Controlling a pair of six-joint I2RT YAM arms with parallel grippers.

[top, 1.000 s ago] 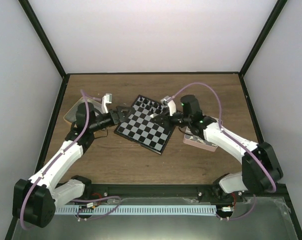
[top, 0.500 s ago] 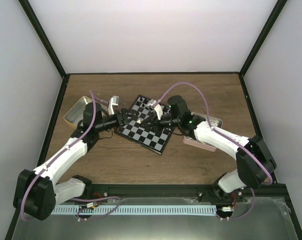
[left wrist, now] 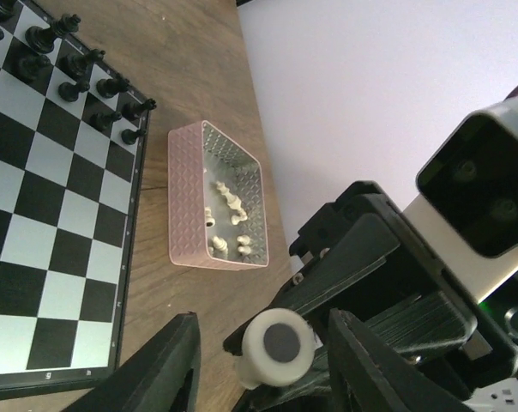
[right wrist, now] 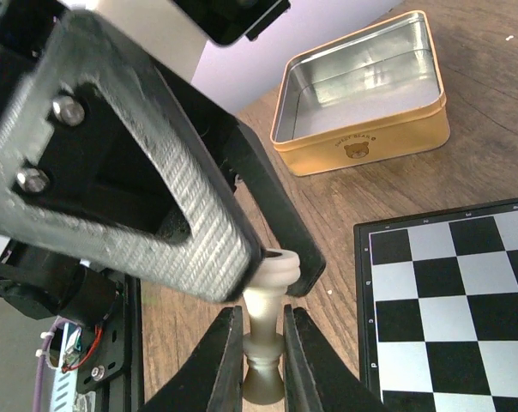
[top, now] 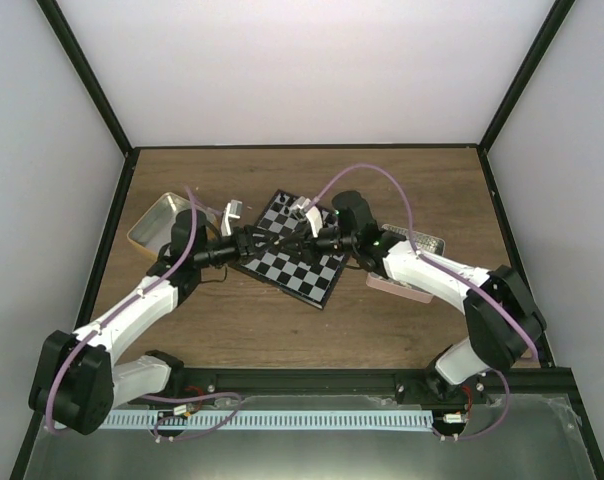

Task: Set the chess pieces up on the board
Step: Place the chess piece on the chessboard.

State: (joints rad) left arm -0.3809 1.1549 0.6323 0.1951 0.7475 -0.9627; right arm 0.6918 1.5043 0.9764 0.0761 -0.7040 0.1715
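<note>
At the left edge of the board (top: 307,275), lifted off the table (top: 232,330): one cream-white piece (left wrist: 278,343), pinched at the waist by the right gripper (right wrist: 261,330), fingers pressed tight on its stem. Left gripper (left wrist: 263,335) set around the same piece from the opposite side, fingers (left wrist: 169,369) spread. A sliver of gap visible on each flank of the round base in the left wrist view. In the right wrist view, one black finger close against the knob, contact not certain. Looks like a hand-over between arms, not yet completed.

Elsewhere: black pieces (left wrist: 79,73) standing in two rows along one edge of the board. More cream pieces (left wrist: 229,210) lying loose in the pink tray (left wrist: 190,189) just beside the board. Yellow tin (right wrist: 362,146) on the table near the left arm.

Handling, as judged: tiny, light, rigid, probably smooth plastic, so likely to twist or pop out of a pinch. Narrow at the waist, wide at the base, dark pad underneath. Best taken across the stem just above the base, square to the fingers, away from the rounded knob. Risks: slipping during the swap if released before a firm second grip; toppling neighbours when set down.
</note>
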